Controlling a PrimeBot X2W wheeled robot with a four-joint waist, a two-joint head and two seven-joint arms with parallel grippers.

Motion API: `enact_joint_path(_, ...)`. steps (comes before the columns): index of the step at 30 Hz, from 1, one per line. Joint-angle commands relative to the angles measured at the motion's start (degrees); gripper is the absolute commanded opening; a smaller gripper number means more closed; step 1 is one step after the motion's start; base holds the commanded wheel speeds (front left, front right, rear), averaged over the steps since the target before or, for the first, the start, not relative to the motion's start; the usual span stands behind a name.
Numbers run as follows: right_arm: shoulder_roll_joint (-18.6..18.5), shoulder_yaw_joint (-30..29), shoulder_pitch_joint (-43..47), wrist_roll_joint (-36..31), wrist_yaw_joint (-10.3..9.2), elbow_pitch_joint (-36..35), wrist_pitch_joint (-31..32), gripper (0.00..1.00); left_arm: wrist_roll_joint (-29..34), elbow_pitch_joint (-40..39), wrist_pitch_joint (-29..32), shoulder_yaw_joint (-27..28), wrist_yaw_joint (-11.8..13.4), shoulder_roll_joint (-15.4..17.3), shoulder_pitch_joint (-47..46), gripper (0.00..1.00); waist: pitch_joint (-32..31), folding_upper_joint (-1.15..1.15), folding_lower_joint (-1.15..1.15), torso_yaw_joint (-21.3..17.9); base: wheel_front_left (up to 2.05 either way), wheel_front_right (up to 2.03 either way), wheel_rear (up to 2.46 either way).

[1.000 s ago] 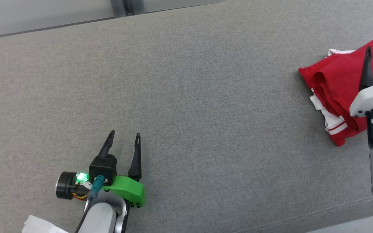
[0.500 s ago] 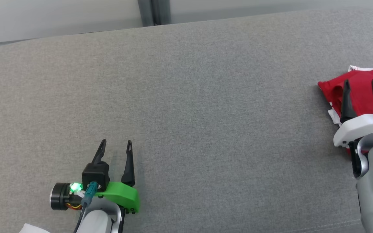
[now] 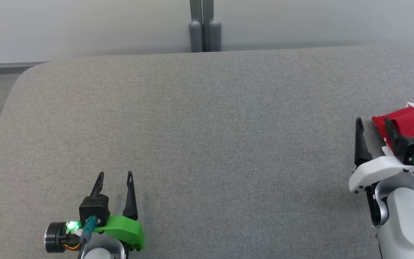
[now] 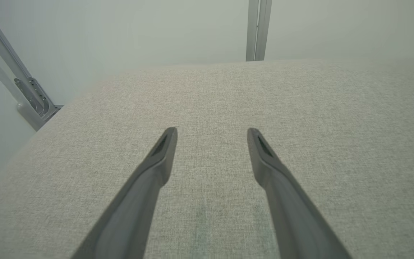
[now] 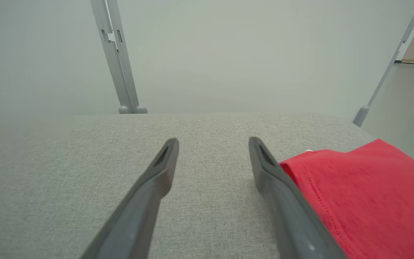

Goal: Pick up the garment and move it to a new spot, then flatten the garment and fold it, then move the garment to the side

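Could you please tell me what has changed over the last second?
The head camera swung, shifting the whole picture. The right gripper drew back off the red garment toward the robot's left; its open jaws now stand at the garment's edge, holding nothing. The garment seems unmoved on the grey cushion; the left gripper stayed open.

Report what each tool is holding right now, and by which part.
Nothing is held. The left tool is open over the grey surface. The right tool is open too, with the red garment lying beside it, not between its fingers.
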Motion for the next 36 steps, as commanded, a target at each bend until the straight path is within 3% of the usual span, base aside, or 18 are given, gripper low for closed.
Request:
enact_joint_path(1, 0.3, 0.5, 1.3, 0.8, -0.04, -0.7, -0.1, 1.0, 0.3, -0.3, -0.1, 0.6, 0.2, 0.2, 0.9, 1.0, -1.7, 0.0, 0.0, 1.2, 0.0, 0.0, 0.0)
enact_joint_path(17, 2.9, 5.0, 8.9, 3.1, -0.04, -3.6, -0.1, 1.0, 0.9, -1.0, -0.1, 4.2, -0.6, 0.2, 3.3, 1.0, -4.4, 0.0, 0.0, 0.3, 0.0, 0.0, 0.0)
enact_joint_path(36, 3.3, 7.6, 10.2, 6.4, -0.04, -5.2, -0.1, 1.0, -2.2, -3.9, -0.1, 4.6, -3.2, 0.3, 4.9, 1.0, -5.1, 0.0, 0.0, -0.2, 0.0, 0.0, 0.0)
